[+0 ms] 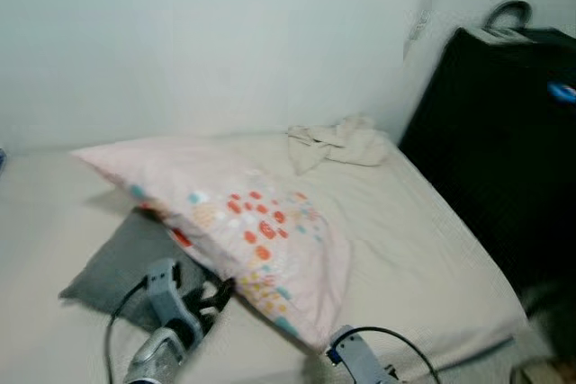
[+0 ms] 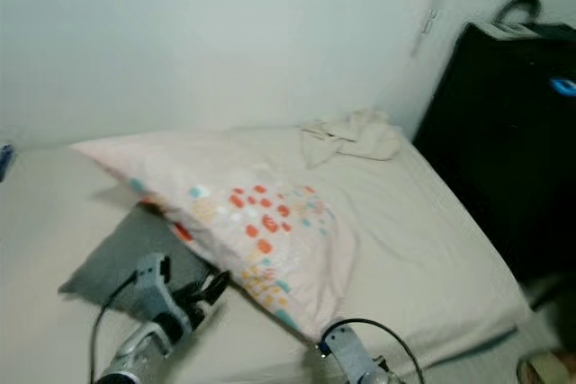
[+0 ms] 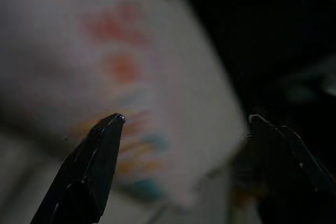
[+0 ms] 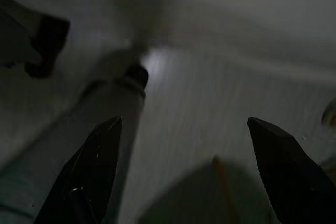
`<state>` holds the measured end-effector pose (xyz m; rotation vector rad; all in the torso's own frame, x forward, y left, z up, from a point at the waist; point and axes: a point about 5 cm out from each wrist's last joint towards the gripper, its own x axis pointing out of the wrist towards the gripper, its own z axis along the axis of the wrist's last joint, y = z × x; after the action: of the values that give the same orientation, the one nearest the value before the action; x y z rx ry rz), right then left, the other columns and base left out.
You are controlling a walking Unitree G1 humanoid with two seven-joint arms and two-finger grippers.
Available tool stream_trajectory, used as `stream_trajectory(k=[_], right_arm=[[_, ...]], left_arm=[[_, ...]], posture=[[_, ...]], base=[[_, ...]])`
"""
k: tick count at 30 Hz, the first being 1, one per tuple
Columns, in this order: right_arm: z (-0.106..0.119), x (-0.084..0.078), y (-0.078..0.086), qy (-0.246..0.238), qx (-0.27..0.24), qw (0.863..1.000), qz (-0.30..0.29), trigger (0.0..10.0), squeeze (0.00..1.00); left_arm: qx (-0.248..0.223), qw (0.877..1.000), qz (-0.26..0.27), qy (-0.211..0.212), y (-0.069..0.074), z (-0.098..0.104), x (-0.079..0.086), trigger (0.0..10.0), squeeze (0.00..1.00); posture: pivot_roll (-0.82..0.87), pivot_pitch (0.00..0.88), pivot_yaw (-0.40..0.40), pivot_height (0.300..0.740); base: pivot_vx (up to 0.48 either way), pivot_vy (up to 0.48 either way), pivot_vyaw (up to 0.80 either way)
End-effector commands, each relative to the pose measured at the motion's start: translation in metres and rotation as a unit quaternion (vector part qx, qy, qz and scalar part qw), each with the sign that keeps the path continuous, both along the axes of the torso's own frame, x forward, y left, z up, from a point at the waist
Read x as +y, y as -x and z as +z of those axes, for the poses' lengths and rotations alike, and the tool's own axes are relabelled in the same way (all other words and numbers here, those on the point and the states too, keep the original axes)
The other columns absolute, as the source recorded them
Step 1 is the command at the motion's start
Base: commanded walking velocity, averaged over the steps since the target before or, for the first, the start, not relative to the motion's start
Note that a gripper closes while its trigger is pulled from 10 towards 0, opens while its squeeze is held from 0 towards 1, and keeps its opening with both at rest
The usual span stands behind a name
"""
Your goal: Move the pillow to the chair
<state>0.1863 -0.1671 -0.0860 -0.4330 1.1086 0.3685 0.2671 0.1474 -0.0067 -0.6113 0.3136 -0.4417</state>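
Note:
A pale pink pillow (image 1: pixel 243 222) with red, orange and teal spots lies slantwise on the bed (image 1: pixel 423 249), its near corner by the front edge. It rests partly over a grey cushion (image 1: pixel 126 263). My left gripper (image 1: pixel 214 299) is open just in front of the pillow's lower left edge, fingers pointing at it. In the left wrist view the spotted pillow (image 3: pixel 126 87) shows blurred beyond the spread fingers (image 3: pixel 100 150). My right arm (image 1: pixel 360 357) is low at the bed's front edge. The right gripper (image 4: pixel 184 129) is open in its dark wrist view, holding nothing.
A crumpled beige cloth (image 1: pixel 342 143) lies at the bed's far right corner against the white wall. A tall black piece of furniture (image 1: pixel 495 132) stands close to the bed's right side. Cables loop off both wrists.

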Motion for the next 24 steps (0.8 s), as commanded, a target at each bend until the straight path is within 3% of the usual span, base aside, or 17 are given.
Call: stream_trajectory(k=[1,5,8,12,16,17,19,24], right_arm=[[-0.001,-0.002,0.003,0.004,0.004,1.0,-0.004,10.0,0.0],[-0.001,-0.002,0.002,0.003,-0.001,1.0,-0.01,10.0,0.0],[-0.001,0.0,0.001,-0.001,-0.006,1.0,-0.02,10.0,0.0],[-0.002,0.002,0.003,-0.007,-0.005,1.0,-0.028,10.0,0.0],[-0.002,0.002,0.004,-0.005,-0.004,1.0,-0.028,10.0,0.0],[-0.003,0.001,0.005,-0.004,0.0,0.999,-0.032,10.0,0.0],[-0.003,0.001,0.006,-0.005,0.004,0.999,-0.04,10.0,0.0],[-0.004,0.003,0.007,-0.014,0.006,0.999,-0.051,10.0,0.0]], left_arm=[[-0.018,0.999,-0.041,0.012,-0.003,0.006,-0.009,10.0,0.0],[-0.031,0.999,-0.04,0.006,-0.011,0.013,-0.012,10.0,0.0],[-0.049,0.999,0.011,-0.003,-0.028,0.027,-0.019,10.0,0.0],[-0.048,0.994,0.089,-0.032,-0.038,0.034,-0.02,10.0,0.0],[-0.04,0.99,0.123,-0.049,-0.04,0.034,-0.017,10.0,0.0],[-0.027,0.985,0.16,-0.06,-0.041,0.033,-0.012,10.0,0.0],[-0.015,0.982,0.18,-0.06,-0.041,0.032,-0.01,10.0,0.0],[-0.027,0.982,0.173,-0.075,-0.045,0.037,-0.019,10.0,0.0]], posture=[[0.0,0.034,-0.057,0.74],[0.0,0.037,-0.053,0.74],[0.0,0.042,-0.049,0.74],[0.0,0.051,-0.046,0.74],[0.0,0.053,-0.046,0.74],[0.0,0.057,-0.046,0.74],[0.0,0.057,-0.046,0.74],[0.0,0.063,-0.044,0.715]], base=[[0.0,0.0,0.0],[0.0,0.0,0.0],[0.0,0.0,0.0],[0.0,0.0,0.0],[0.0,0.0,0.0],[0.0,0.0,0.0],[0.0,0.0,0.0],[0.0,0.0,0.0]])
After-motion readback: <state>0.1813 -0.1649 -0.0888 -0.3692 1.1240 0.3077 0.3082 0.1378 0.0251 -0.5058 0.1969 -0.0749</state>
